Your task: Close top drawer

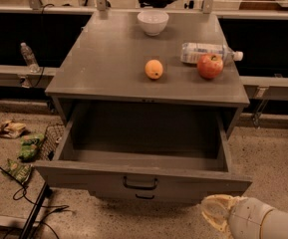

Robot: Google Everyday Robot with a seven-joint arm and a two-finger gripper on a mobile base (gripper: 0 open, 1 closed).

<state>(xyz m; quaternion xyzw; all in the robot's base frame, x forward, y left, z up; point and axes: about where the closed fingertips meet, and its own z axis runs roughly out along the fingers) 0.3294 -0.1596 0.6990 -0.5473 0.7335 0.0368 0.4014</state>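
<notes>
The top drawer (pixel 143 178) of the grey cabinet stands pulled far out, its plain grey inside empty. Its flat front faces me with a small black loop handle (pixel 140 183) at the centre. Below it the edge of a lower drawer handle (pixel 144 197) shows. My gripper (pixel 214 214) is at the bottom right, low in front of the drawer's right corner, a little below and to the right of the front. It touches nothing I can see.
On the cabinet top (pixel 108 68) are a white bowl (pixel 153 22), an orange (pixel 154 69), a red apple (pixel 210 66) and a lying water bottle (pixel 208 52). Snack bags (pixel 24 148) and cables (pixel 29 203) lie on the floor at the left. Another bottle (pixel 28 56) stands on the left ledge.
</notes>
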